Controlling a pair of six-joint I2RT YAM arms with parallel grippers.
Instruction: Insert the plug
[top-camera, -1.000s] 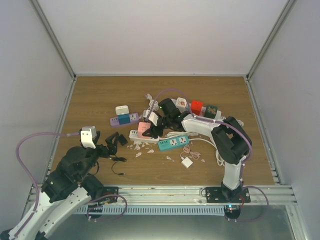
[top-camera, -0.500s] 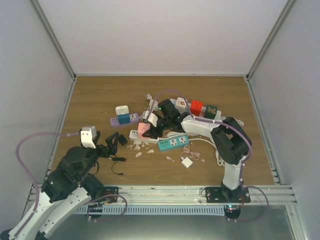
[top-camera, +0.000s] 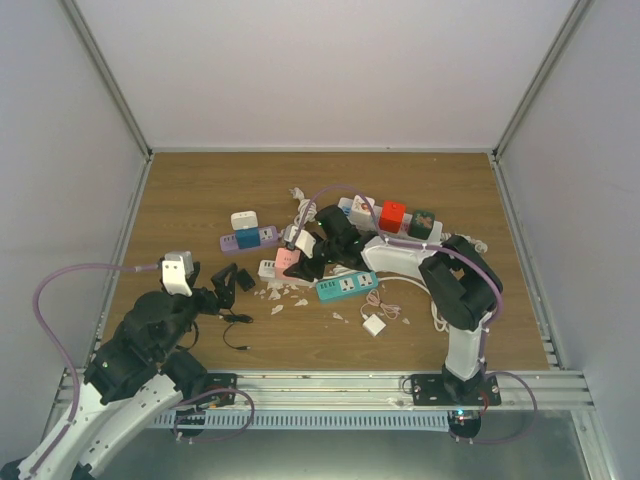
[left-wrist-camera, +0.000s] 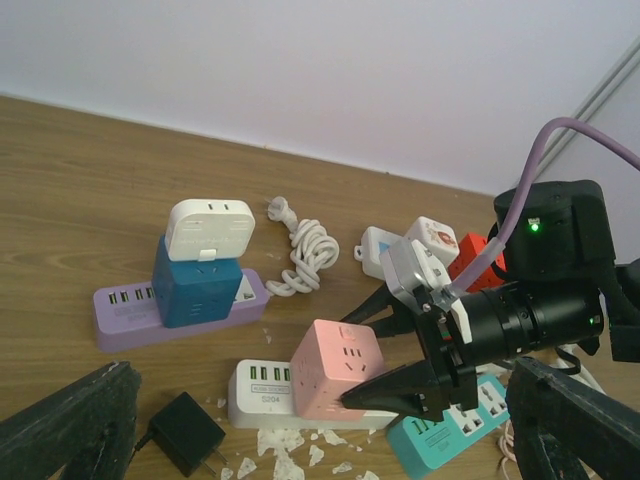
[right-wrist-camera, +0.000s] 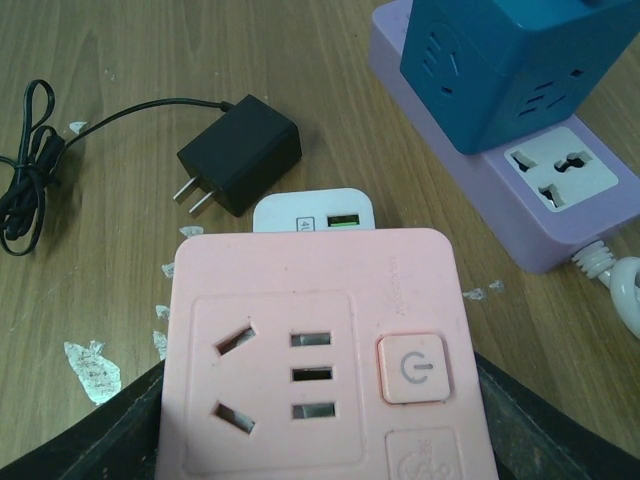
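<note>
Left gripper (top-camera: 225, 290) sat well left of the white plastic power strip (left-wrist-camera: 262, 385). Jaws were spread full wide with nothing in them.

Small black two-prong charger block (right-wrist-camera: 240, 155) lay loose on the wooden surface (top-camera: 200, 200) just left of the strip, thin cord trailing off. By my read it wasn't the part in play.

Pink square cube adapter (right-wrist-camera: 310, 350) looked like the plug. It sat on top of the strip near its left end, with the USB ports showing past it. Socket face was up, so its pins were hidden and presumably faced down into the strip.

Right gripper (left-wrist-camera: 350, 358) reached in from right of the strip. Jaws were about half closed, one on each side of the cube, gripping it.

The strip's long axis ran left-right and the cube was directly between the right jaws, so the move looked like a straight push down. Couldn't tell if it was seated. Right arm was on it and the left arm was well apart.
</note>
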